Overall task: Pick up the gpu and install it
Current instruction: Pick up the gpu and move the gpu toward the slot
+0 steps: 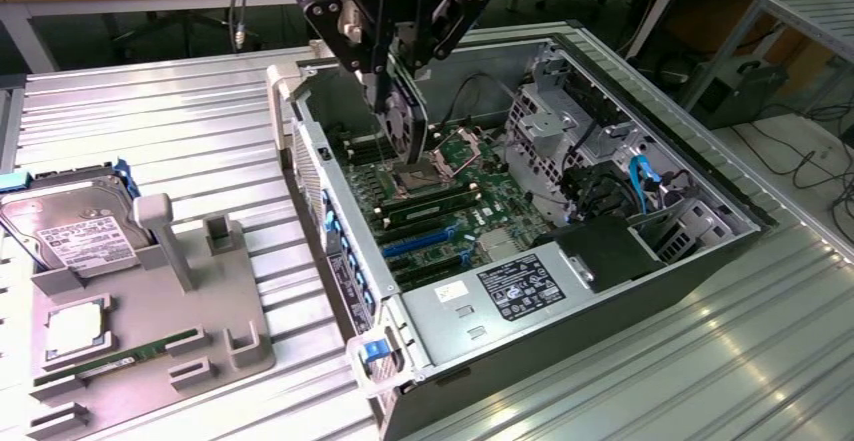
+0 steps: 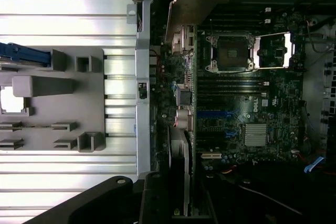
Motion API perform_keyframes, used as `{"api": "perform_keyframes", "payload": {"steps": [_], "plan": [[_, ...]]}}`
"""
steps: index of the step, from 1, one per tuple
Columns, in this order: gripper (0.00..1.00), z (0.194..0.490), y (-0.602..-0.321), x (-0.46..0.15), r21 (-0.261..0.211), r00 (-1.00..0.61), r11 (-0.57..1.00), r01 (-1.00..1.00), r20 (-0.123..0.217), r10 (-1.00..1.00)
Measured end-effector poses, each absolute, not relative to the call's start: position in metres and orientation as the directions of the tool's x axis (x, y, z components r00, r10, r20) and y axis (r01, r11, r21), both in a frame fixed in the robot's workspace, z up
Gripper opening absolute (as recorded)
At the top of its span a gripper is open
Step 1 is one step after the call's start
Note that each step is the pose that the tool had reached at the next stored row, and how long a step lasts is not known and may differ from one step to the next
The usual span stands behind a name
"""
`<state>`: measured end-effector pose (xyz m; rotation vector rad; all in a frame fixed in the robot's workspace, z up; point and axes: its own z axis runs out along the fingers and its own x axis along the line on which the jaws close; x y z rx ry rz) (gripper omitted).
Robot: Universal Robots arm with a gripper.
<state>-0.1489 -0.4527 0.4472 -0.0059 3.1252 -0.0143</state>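
The pick-up part of the task looks done and the installing step is in hand: the black multi-link robot gripper is clenched on the gpu, a thin flat dark expansion card that hangs on edge from between the fingers, directly below the gripper. The card is inside the opening of the open grey-and-black metal computer case, which lies on its side on the ribbed silvery metal table. In the exterior view it hangs in front of the open square silver processor socket on the dark green motherboard. The bright blue expansion slots lie nearer the exterior view's bottom edge and apart from the card. The card's lower edge appears to be above the board, not seated, though how much clearance remains cannot be told. In the wrist view the card shows edge-on as a pale strip running along the rear side of the board. By my judgement, seating it calls for bringing the card's connector edge parallel to and directly over its slot, with the bracket end toward the case's rear wall, then a straight, square press without tilt. The grey plastic parts fixture on the exterior view's left carries the boxy silver hard drive with a white label, well apart from the gripper.
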Motion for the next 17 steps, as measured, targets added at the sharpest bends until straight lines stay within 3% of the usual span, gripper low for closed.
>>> {"api": "perform_keyframes", "payload": {"steps": [17], "plan": [[0.27, 0.447, -0.453, -0.129, -0.009, -1.000, 1.000, -0.004, -0.016, -0.004]]}}
